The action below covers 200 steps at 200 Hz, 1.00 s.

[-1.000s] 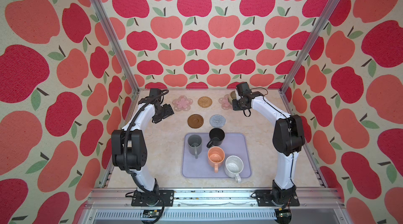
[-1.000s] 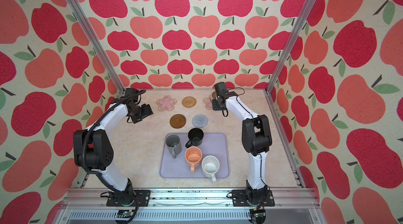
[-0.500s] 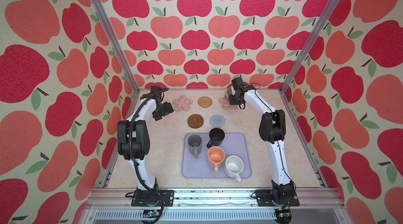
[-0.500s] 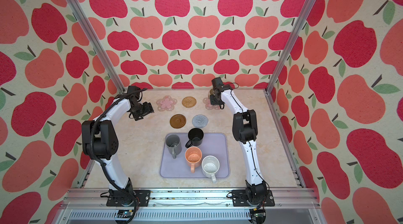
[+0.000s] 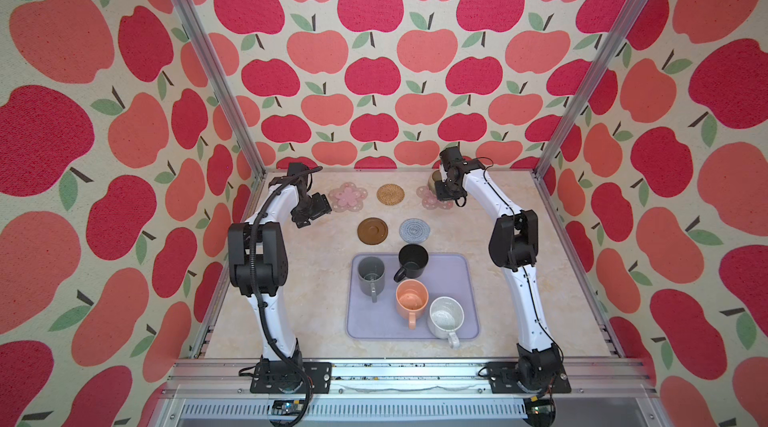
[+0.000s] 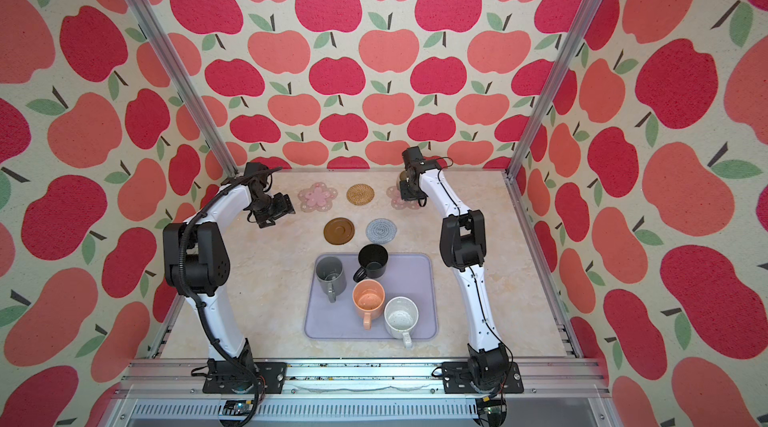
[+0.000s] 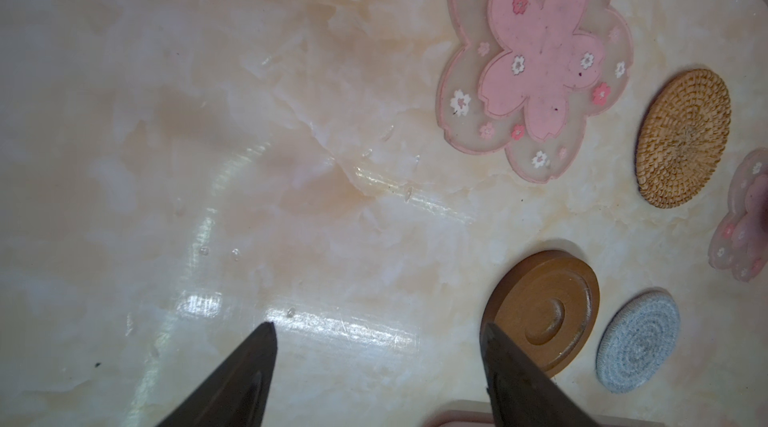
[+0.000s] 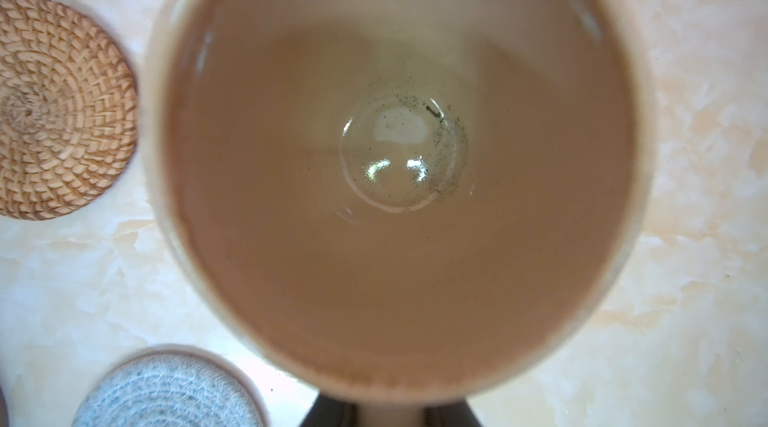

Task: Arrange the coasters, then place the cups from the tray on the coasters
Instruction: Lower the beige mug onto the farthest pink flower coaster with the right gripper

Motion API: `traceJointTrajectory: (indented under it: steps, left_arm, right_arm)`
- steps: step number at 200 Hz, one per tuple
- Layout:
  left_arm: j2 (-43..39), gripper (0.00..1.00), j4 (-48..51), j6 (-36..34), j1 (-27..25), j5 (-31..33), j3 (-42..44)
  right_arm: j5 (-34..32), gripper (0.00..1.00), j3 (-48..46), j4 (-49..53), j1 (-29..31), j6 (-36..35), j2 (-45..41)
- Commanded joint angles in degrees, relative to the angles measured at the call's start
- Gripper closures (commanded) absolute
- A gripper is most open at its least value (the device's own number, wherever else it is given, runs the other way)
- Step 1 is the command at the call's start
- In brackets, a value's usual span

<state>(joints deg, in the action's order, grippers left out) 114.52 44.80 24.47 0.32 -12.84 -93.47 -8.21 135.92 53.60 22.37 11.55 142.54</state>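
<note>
- In both top views the right gripper (image 5: 445, 191) is clamped on the beige-olive mug (image 5: 434, 180), over the right pink flower coaster (image 5: 428, 201). Whether the mug touches the coaster cannot be told. The grey mug (image 5: 371, 275), black mug (image 5: 412, 261), peach mug (image 5: 411, 300) and speckled white mug (image 5: 446, 317) stand on the lavender tray (image 5: 463, 279).
- Left wrist view: the left gripper (image 7: 377, 324) is spread wide and holds nothing, over the bare marble table (image 7: 166, 155). The left pink flower coaster (image 7: 536, 59), rattan coaster (image 7: 683, 138), brown disc coaster (image 7: 548, 312) and grey crocheted coaster (image 7: 638, 342) lie apart from each other.
- Right wrist view: the mug's empty inside fills the frame, with dark specks at its bottom.
</note>
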Motion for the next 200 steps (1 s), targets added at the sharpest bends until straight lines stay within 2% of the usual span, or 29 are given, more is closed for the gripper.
traceJointTrajectory:
  steps: [1, 151, 200]
  left_arm:
    - [1.1, 0.20, 1.5, -0.8, 0.5, -0.8, -1.6]
    - [1.2, 0.21, 1.5, -0.7, 1.0, -1.3, -0.8]
    - [0.9, 0.20, 1.7, -0.7, 1.1, -1.4, -0.7]
  right_arm:
    - [0.1, 1.00, 3.4, -1.1, -0.3, -0.9, 0.3]
    - [-1.1, 1.00, 3.0, -0.6, 1.6, -0.3, 1.6]
    - [-1.5, 0.96, 0.6, 0.0, 1.8, 1.4, 0.7]
